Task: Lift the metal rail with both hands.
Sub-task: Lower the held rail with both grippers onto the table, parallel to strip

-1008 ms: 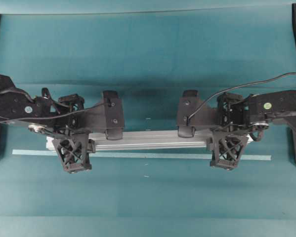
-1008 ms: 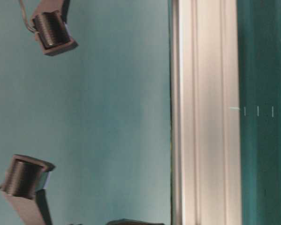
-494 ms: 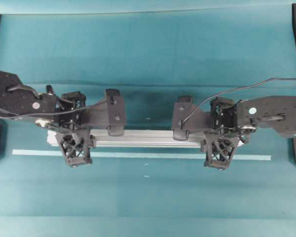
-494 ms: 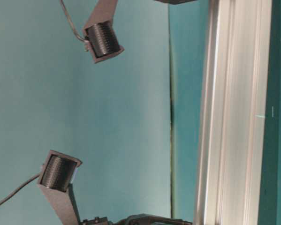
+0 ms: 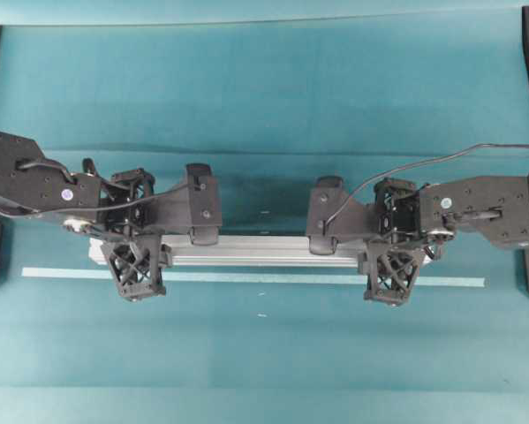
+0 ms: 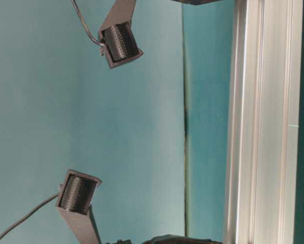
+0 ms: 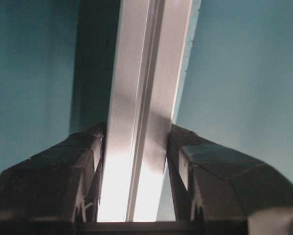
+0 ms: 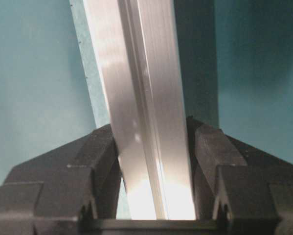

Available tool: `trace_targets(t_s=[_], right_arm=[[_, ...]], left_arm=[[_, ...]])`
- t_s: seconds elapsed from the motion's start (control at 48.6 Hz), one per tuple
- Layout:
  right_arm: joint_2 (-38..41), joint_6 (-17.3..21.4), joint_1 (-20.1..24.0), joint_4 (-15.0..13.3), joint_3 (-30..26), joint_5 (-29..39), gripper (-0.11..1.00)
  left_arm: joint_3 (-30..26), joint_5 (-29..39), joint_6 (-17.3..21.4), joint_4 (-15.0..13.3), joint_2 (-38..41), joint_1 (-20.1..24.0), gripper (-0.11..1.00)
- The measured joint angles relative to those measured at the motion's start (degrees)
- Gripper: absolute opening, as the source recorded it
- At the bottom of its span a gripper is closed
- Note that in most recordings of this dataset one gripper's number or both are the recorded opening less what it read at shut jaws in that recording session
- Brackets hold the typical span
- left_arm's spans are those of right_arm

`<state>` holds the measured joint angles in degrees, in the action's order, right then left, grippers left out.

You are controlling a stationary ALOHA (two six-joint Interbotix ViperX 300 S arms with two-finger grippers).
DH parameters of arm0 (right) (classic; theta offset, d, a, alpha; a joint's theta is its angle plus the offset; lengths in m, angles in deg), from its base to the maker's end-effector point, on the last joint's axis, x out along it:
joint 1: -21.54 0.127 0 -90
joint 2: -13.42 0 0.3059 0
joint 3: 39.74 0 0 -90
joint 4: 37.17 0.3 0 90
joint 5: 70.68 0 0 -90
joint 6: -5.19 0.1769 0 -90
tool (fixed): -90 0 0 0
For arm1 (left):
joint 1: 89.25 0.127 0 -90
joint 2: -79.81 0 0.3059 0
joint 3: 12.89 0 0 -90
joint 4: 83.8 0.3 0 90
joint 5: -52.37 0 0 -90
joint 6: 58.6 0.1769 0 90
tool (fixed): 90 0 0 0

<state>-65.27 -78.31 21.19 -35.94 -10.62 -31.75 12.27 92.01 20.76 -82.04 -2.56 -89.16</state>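
**Rail pinched at both ends, looks nearly set back down**

The metal rail (image 5: pixel 264 250) is laid crosswise in the overhead view, long axis running left to right, with the pale tape strip (image 5: pixel 264 279) just beside it on the near side. It is gripped near each end: the left gripper (image 5: pixel 137 258) is clamped on the left end and the right gripper (image 5: pixel 394 262) on the right end, so neither arm is really nearer, the load is shared.

In both wrist views the rail is seen running straight out between the fingers (image 7: pixel 82 166), with the pads pressed against its two side faces (image 8: pixel 100 161). So the jaws are only partly closed, pinching the bar across its width.

Whether the rail is still clear of the teal table (image 5: pixel 264 106) can't quite be told; the shadow beside it in the wrist views suggests a small gap, maybe.

Plenty of open room is left all around, and nothing else is sitting near either end. Both ends probably need lowering evenly so the bar isn't tilted.
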Motion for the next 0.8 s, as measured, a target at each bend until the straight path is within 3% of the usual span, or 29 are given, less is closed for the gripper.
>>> trace_targets(t_s=[0.432, 0.802], right_arm=[[0.62, -0.09, 0.09, -0.09, 0.18, -0.26, 0.41], [0.79, 0.00, 0.35, 0.62, 0.09, -1.14, 0.41]], left_arm=[[1.32, -3.96, -0.97, 0.00, 2.11, -0.53, 0.32], [2.72, -4.57, 2.72, 0.00, 1.85, -0.62, 0.32]])
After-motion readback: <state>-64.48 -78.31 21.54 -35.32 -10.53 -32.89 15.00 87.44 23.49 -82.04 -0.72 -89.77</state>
